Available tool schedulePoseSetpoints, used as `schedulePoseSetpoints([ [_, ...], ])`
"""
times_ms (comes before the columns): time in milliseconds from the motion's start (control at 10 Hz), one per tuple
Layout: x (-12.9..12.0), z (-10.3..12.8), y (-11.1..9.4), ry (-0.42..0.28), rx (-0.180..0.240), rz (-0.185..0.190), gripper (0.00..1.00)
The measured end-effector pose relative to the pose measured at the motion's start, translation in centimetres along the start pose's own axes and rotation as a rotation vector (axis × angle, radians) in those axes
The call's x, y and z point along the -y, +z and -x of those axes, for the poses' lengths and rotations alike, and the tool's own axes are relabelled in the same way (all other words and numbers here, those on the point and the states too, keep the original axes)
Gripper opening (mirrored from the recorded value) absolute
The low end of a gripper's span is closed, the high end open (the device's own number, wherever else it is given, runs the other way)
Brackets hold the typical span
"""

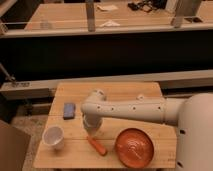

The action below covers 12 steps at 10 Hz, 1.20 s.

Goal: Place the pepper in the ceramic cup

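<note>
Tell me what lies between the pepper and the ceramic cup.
Only bare wooden table: in the camera view nothing sits between the pepper and the ceramic cup. The gripper hangs right over the pepper's upper end.

On the wooden table (150, 92), the white arm (130, 110) reaches in from 3 o'clock, and its gripper (91, 132) points down near the middle. The pepper (97, 145) lies flat at the gripper's 5 o'clock. From the gripper, the ceramic cup (53, 137) stands upright at 8 o'clock, the orange bowl (135, 147) sits at 4, and a blue block (69, 110) at 10.
</note>
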Motion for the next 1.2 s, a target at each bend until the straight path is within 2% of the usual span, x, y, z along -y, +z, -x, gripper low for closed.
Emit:
schedulePoseSetpoints([
  [200, 0.0, 0.3, -0.3, -0.009, 0.004, 0.004, 0.23],
  [400, -0.1, 0.3, -1.3, -0.018, 0.004, 0.005, 0.48],
  [700, -0.6, 1.2, -1.0, -0.034, 0.016, 0.010, 0.77],
  [900, -1.5, 1.9, -1.5, -0.025, 0.019, 0.007, 0.80],
  [1200, -1.1, 1.9, -1.7, -0.052, 0.030, 0.012, 0.80],
])
